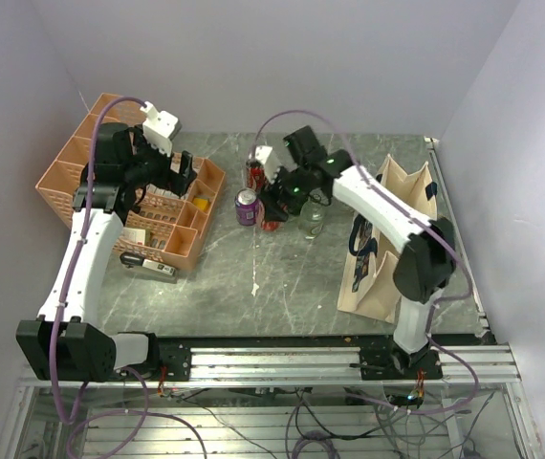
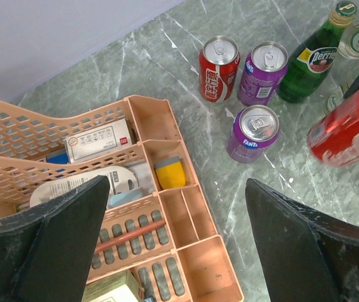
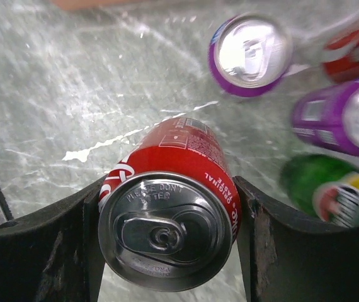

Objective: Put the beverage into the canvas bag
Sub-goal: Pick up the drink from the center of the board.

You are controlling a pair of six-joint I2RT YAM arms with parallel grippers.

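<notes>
A red cola can (image 3: pixel 167 233) sits tilted between the fingers of my right gripper (image 3: pixel 167 214), which is shut on its sides, top toward the camera. The left wrist view shows the same can (image 2: pixel 346 135) leaning and blurred at the right edge. In the top view the right gripper (image 1: pixel 277 203) is at the table's middle beside the other drinks. The cream canvas bag (image 1: pixel 387 239) with dark handles stands open to the right of it. My left gripper (image 2: pixel 176 185) hangs open and empty over the orange tray (image 2: pixel 230 283).
Standing on the marble are an upright red can (image 2: pixel 218 68), two purple Fanta cans (image 2: pixel 253 132) (image 2: pixel 262 72), a green Perrier bottle (image 2: pixel 308 63) and two clear bottles (image 1: pixel 312 222). The orange file trays (image 1: pixel 91 163) with stationery fill the left side.
</notes>
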